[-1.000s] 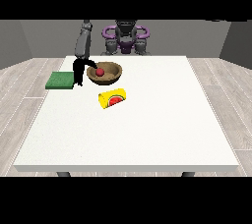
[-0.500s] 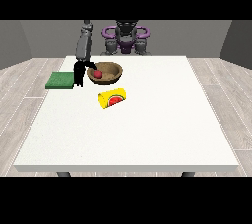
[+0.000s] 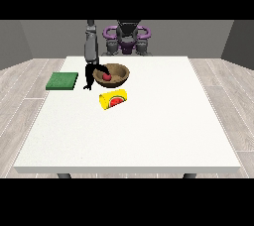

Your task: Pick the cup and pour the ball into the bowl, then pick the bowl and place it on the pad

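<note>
The hand at the view's left (image 3: 91, 76) is at the bowl's (image 3: 117, 74) rim; the ball (image 3: 106, 77) is sitting inside, the bowl resting upright beside the pad (image 3: 62, 81).

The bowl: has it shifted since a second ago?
Yes. The brown bowl sits a little further to the view's right, between the green pad and the yellow cup.

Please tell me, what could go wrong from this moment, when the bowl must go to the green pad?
1. The hand at the view's left is only at the brown bowl's left rim; lifted from one side, it may tilt and the red ball roll out.
2. The yellow cup lies on its side close in front; a swing could knock it.
</note>
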